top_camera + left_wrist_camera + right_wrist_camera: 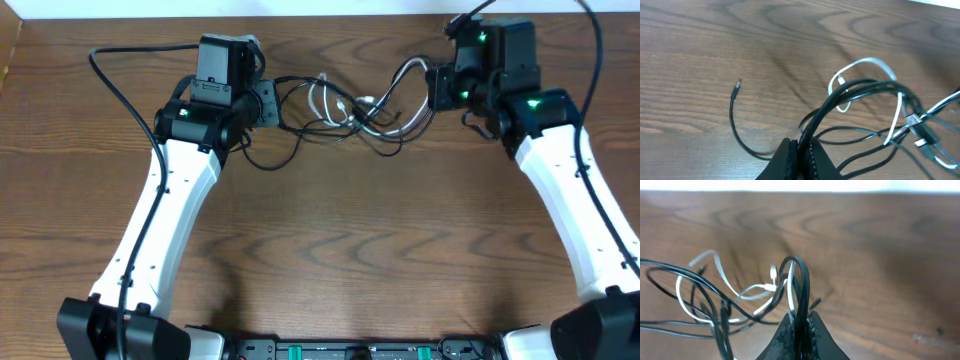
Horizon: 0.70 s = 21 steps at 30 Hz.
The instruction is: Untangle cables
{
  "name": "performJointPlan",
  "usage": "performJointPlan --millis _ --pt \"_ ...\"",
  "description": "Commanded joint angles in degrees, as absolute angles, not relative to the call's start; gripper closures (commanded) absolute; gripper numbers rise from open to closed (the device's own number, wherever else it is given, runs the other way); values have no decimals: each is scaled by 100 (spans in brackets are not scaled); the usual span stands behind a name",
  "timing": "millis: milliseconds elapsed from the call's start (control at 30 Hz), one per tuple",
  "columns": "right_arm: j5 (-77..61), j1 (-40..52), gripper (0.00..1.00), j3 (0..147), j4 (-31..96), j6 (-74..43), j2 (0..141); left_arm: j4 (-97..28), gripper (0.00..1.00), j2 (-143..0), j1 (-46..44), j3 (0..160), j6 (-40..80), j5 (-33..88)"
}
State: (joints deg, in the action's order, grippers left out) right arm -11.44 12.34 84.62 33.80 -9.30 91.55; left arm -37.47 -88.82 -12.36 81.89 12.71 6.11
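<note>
Scene: A wooden counter with 2 white-and-black arms reaching in from the near edge, 1 on each side.

Cables, location: The cables sit as 1 knot toward the far side of the counter. The knot is strung between the 2 wrists and closer to the right one.

Cables, make-up: The black cables cross and loop over each other. The white cable threads through them in open loops. How many black cords there are cannot be told from the knot itself.

Left fingers: The left fingers are clenched on a bunch of black strands. The strands rise out of the grip in an arc and run into the knot. No white strand is seen inside this grip.

Right fingers: The right fingers are clenched on a tall black loop. A white strand runs down into the same grip beside it. The rest of the knot spreads to the left in the right wrist view.

Free end: 1 black cord lies flat on the wood and curves away from the left fingers. It ends in a small plug tip, apart from the knot.

Plugs in the knot: Small connector ends show among the strands, but they are too blurred to assign to a cord.

Arm wiring: A thicker black wire loops off the left arm, apart from the knot.
</note>
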Motion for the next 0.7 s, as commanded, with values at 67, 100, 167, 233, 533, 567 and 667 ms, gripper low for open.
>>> performJointPlan --millis 67,100,167,233,533,567,667 --pt "-631 1138 98 9277 3369 -777 8652 -3726 93 -8906 -1179 8211 1074 154" --pt "-631 1111 99 9417 3369 -757 8586 -3728 92 -8925 -1179 8191 1074 -40" --pt "-633 1061 99 9684 3367 -727 8468 -3730 93 -9011 -1179 8149 1074 -305" --pt "-611 1013 99 9944 3365 -655 8357 -3730 93 -9129 -1179 8132 1074 -351" --pt "-611 790 99 10803 3514 -543 8250 -3726 92 -9780 -1179 8132 1076 -355" --pt "-611 790 99 10809 3583 -545 8250 -3721 92 -9850 -1177 8132 1076 -370" --pt "-596 790 99 10805 3905 -523 8298 -3638 91 -9992 -1133 8132 1076 -366"
